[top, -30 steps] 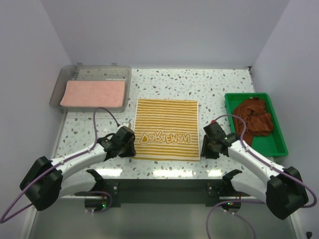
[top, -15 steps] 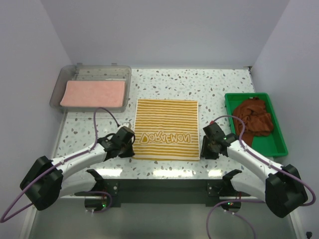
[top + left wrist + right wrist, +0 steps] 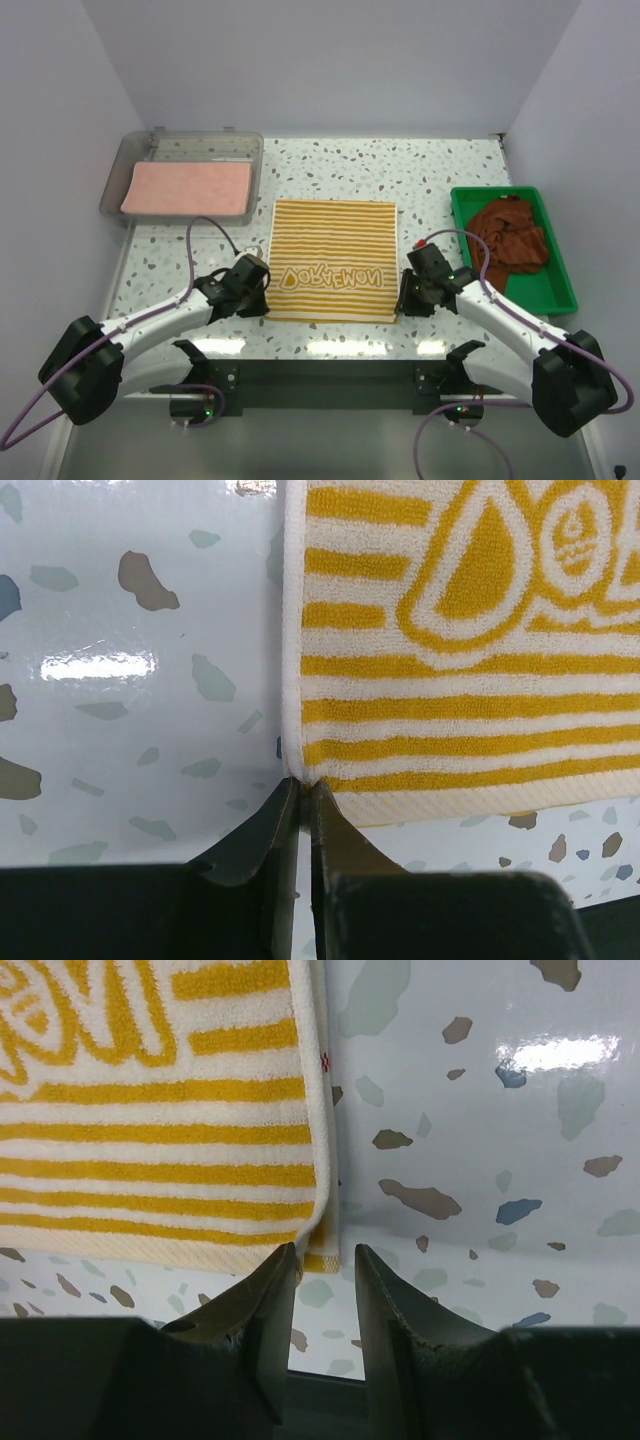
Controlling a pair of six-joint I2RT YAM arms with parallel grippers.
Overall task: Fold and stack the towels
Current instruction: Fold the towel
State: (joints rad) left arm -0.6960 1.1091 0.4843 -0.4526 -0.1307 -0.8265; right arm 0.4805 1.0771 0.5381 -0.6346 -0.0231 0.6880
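Logging both pincers at the near edge of the striped towel [image 3: 335, 255].

Left pincer [image 3: 300, 792]: jaws clenched to a hairline slit. The tips pinch the towel's 7 o'clock corner, right where the white hem turns, low against the table [image 3: 330, 170].

Right pincer [image 3: 322, 1258]: jaws parted a modest way, not clamped. The towel's 5 o'clock corner sits at the mouth of the gap, with a sliver of hem between the tips. Neither finger visibly presses it. So my left is grasping cloth and my right is released.

Striped towel: spread flat at table centre, yellow and white bands running 9 to 3 o'clock. Yellow lettering lies across the near part, mirrored in the overhead view.

Other towels: the salmon towel [image 3: 187, 187] lies folded flat inside the clear bin [image 3: 118, 185] at 10 o'clock of the table. The rust-brown towels [image 3: 512, 235] are crumpled in a heap in the green tray [image 3: 566, 285] at 3 o'clock, well apart from the striped one. I cannot separate individual cloths in that heap.

Surface: glossy white terrazzo with grey, brown and blue flecks, and lamp glare along the near edge.

Room: plain pale lavender walls [image 3: 330, 70] on three sides.
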